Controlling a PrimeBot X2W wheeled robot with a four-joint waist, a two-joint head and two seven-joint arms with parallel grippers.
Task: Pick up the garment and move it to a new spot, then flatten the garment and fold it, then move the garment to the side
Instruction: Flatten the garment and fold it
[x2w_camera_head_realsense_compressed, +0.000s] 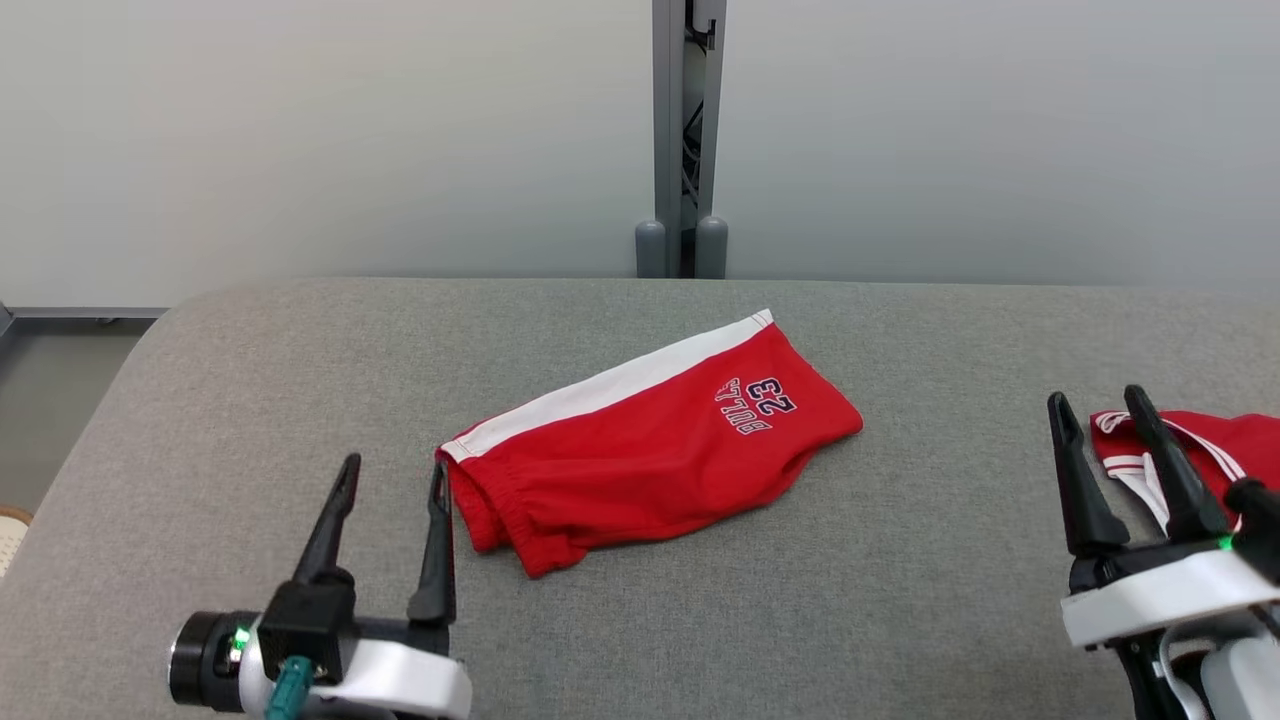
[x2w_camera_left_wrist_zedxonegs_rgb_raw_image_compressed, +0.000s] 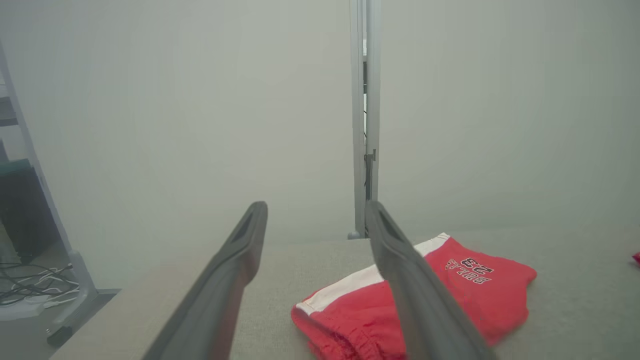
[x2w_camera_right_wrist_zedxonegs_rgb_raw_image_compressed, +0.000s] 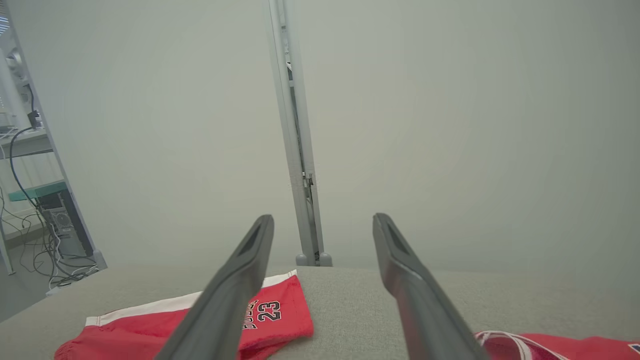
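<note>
The shorts (x2w_camera_head_realsense_compressed: 650, 440) are laid about the middle of the tabletop (x2w_camera_head_realsense_compressed: 250, 400), with the waistband turned to the near left corner and the numbered leg to the far edge. They are apparently doubled leg over leg, the white stripe along the far side. The left claw (x2w_camera_head_realsense_compressed: 394, 465) is held released and empty just beside the waistband, well above the tabletop, probably so that the elastic edge can be pinched first. The right claw (x2w_camera_head_realsense_compressed: 1096, 397) is likewise spread and empty near the right edge, in front of a second garment (x2w_camera_head_realsense_compressed: 1240, 440), which is likely set there out of the working area. No lift is judged begun.
</note>
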